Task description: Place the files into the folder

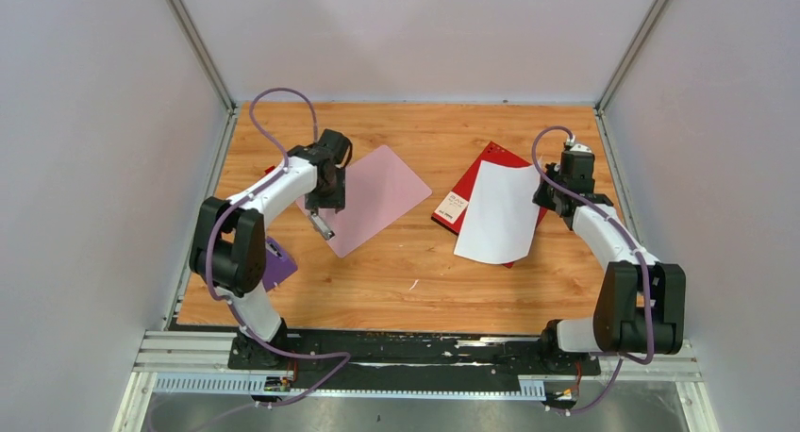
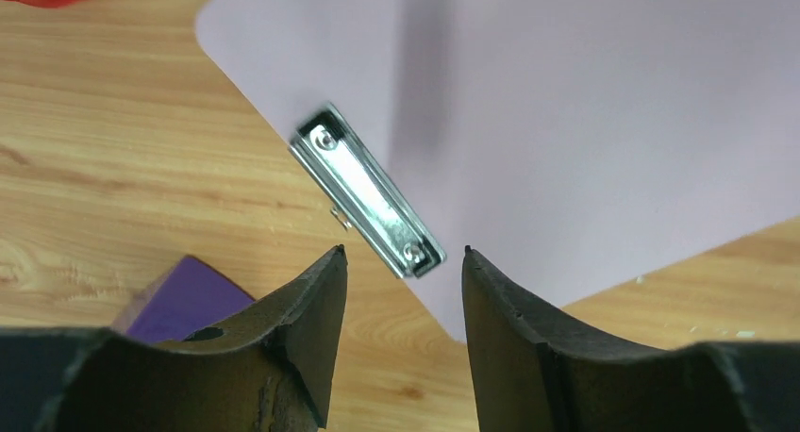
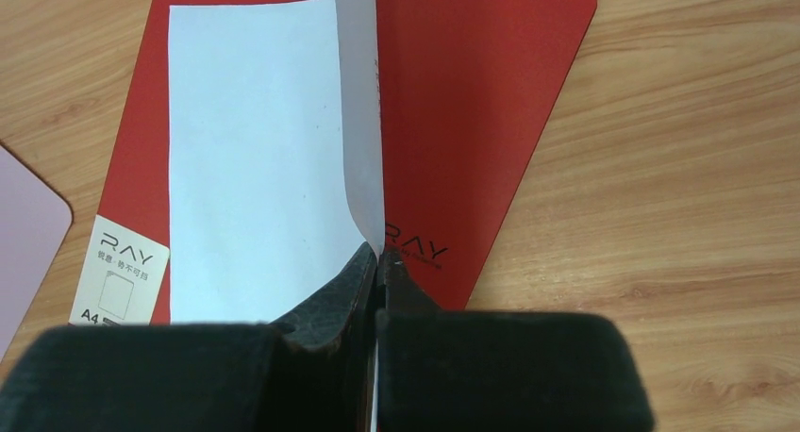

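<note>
While pinching the white sheet (image 3: 255, 149) at right in the right claw (image 3: 377, 257), holds the left claw (image 2: 404, 257) spread over the clip (image 2: 366, 191) of the pink folder (image 2: 585, 102). Calls next, likely, for pressing that clip open.

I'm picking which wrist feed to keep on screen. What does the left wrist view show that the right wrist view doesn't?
Only left wrist: the open left gripper near the metal clip, and a purple object. Only right wrist: the right gripper shut on the white sheet, over the red board with its RAY label. Both: the wooden table and the pink clipboard, just a corner in the right view.
</note>
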`<state>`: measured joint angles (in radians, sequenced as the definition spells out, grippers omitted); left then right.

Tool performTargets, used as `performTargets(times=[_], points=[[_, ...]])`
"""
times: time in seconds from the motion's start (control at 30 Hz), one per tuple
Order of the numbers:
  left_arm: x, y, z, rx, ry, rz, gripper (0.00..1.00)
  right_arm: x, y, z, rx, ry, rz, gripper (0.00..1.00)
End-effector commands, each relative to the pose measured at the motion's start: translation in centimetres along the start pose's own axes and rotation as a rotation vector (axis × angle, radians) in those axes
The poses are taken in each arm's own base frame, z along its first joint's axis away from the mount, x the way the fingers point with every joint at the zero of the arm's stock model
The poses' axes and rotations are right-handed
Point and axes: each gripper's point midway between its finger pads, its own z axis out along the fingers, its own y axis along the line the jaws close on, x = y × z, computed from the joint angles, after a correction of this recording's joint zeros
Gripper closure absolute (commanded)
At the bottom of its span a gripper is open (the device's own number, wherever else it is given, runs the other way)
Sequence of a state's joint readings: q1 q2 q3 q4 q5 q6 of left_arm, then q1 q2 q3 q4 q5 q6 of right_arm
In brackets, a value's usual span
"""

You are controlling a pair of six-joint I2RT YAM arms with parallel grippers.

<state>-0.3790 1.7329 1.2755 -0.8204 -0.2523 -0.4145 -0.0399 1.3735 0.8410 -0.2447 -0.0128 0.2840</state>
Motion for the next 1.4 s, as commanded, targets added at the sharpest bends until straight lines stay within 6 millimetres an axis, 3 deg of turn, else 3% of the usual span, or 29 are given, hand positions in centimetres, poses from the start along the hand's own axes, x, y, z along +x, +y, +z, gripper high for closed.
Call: performTargets(times=[0.0, 0.23, 0.47, 0.87, 1.0, 1.13, 1.37], points=[[-3.4, 1.3, -0.6, 0.006, -0.101, -0.202, 0.44, -1.7, 1.0, -0.6, -0.046, -0.052, -0.018, 1.0], [-2.9, 2.2, 0.7, -0.04, -0.116, -0.292, 0.39, -2.3, 1.2, -1.3, -0.058, -0.081, -0.026, 1.0], [-1.0, 1.9, 2.9, -0.043, -0.052, -0.312, 0.35, -2.2, 1.4, -1.5, -0.069, -0.082, -0.033, 1.0], [1.1, 2.9, 4.6, -0.114, -0.013, -0.318, 0.31, -2.4, 1.6, -1.8, -0.08, -0.091, -0.034, 1.0], [2.1, 2.2, 5.4, -0.082, 0.006, -0.336, 0.31, -2.8, 2.3, -2.1, -0.113, -0.105, -0.009, 1.0], [2.7, 2.2, 5.9, -0.089, 0.033, -0.327, 0.36, -3.1, 2.7, -2.6, -0.121, -0.113, -0.015, 1.0], [2.5, 1.3, 6.6, -0.04, 0.042, -0.276, 0.58, -4.9, 5.4, -4.5, -0.193, -0.17, -0.078, 1.0]])
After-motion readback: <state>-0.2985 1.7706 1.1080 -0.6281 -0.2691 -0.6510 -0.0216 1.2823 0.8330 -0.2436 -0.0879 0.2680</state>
